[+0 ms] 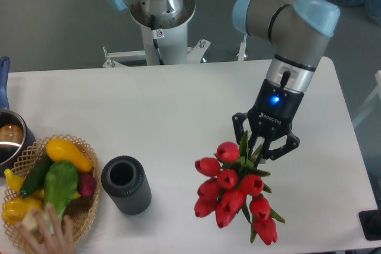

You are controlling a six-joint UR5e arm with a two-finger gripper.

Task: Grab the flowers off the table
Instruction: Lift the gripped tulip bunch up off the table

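The flowers (235, 193), a bunch of red tulips with green stems and leaves, are at the front right of the white table (178, 105). Their stems run up between the fingers of my gripper (255, 150), and the red heads spread out below it toward the table's front edge. The gripper points down from the arm's wrist and its fingers are closed around the green stems. I cannot tell whether the heads still touch the table.
A dark grey cylindrical vase (125, 184) stands left of the flowers. A wicker basket (89, 206) of vegetables sits at the front left, with a person's hand (50, 233) at it. A pot (9, 138) is at the left edge and a black object (370, 225) at the front right corner.
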